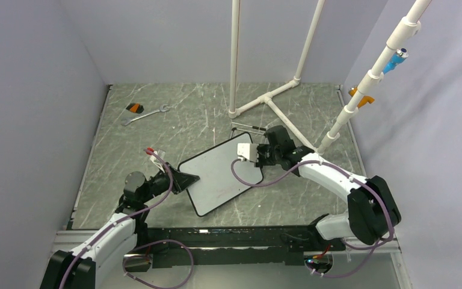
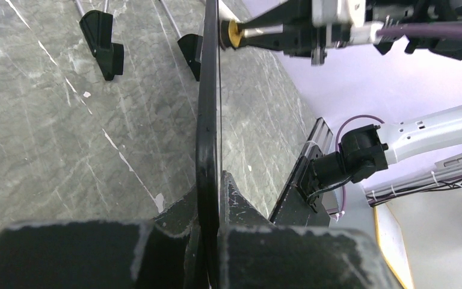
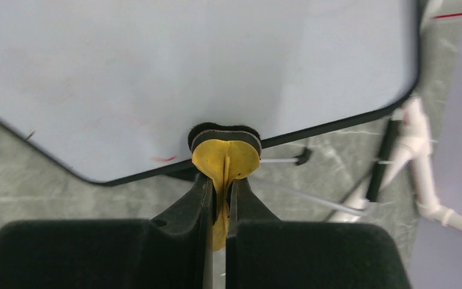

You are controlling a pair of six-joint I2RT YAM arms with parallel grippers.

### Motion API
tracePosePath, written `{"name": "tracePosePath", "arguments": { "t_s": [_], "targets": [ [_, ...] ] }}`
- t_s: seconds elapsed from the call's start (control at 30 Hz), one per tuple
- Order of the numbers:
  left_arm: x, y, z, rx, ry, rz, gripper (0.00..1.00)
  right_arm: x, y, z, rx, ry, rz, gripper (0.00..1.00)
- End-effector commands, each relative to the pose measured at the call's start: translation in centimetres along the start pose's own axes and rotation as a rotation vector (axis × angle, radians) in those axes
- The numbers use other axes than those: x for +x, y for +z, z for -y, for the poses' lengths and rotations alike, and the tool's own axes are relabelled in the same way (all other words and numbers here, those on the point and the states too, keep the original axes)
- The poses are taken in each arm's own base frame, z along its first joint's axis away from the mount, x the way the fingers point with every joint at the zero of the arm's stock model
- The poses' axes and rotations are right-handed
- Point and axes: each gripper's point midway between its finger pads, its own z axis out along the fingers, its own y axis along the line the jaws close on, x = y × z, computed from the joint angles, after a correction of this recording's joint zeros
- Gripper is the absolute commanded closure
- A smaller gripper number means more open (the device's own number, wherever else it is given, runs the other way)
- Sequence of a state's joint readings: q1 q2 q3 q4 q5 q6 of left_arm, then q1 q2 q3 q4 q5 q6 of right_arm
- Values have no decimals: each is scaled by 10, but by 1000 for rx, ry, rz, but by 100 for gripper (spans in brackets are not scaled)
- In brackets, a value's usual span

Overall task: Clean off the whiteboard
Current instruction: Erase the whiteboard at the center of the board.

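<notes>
Whiteboard (image 1: 219,174): centre of the top view, lying askew, nearly blank, a faint red trace by one edge.
Left gripper (image 1: 186,179): clamped on the board's left edge.
Right gripper (image 3: 218,186): pinching a yellow eraser pad (image 3: 225,156), pressed against the board's upper right rim.
Wrench (image 1: 146,114): upper left.

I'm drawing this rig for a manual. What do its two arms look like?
Both the left arm and right arm have white links with bulky black joints and black, wedge-shaped jaws. A purple cable loops loosely along each arm.
</notes>
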State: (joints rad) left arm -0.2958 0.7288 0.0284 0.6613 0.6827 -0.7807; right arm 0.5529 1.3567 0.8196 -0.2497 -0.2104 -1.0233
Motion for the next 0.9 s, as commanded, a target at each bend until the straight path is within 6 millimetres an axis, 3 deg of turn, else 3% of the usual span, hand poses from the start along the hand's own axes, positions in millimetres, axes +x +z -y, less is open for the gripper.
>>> {"name": "tracePosePath", "arguments": {
  "t_s": [0.0, 0.13, 0.3, 0.4, 0.63, 0.77, 0.87],
  "targets": [
    [-8, 0, 33, 148, 89, -17, 100, 35, -3, -69, -221, -39, -71, 100],
    [-7, 0, 33, 152, 85, -19, 100, 51, -4, -92, -271, -10, -115, 100],
    [-7, 0, 34, 154, 85, -19, 100, 47, -1, -83, -245, 14, -114, 100],
    [-7, 0, 34, 156, 84, -20, 100, 34, 2, -62, -202, 29, -89, 100],
    [-6, 0, 35, 163, 79, -24, 100, -4, 4, 10, -24, 85, -27, 100],
    [-6, 0, 35, 163, 79, -25, 100, -8, 5, 39, 58, 103, -53, 100],
    [-6, 0, 35, 162, 78, -24, 100, -9, 6, 47, 70, 112, -67, 100]
  ]
}}
